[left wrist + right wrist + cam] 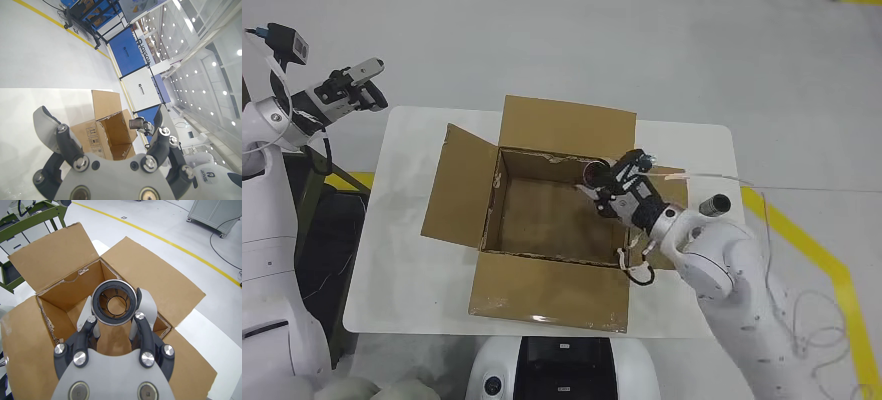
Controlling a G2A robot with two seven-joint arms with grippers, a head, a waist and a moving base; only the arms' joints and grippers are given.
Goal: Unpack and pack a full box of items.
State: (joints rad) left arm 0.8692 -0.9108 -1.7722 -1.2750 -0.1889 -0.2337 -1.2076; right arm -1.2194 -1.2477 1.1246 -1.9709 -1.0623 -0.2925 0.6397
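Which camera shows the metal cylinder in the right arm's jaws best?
The right wrist view: the metal cylinder faces the camera, hollow inside clear. The left wrist view shows it small, side-on; the top view, just a dark end.

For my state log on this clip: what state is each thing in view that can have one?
cardboard box: open, flaps folded outward, visible floor bare.
metal cylinder: gripped, held in the air over the box.
right end effector: shut on the metal cylinder.
left end effector: open, empty, beyond a corner of the table.
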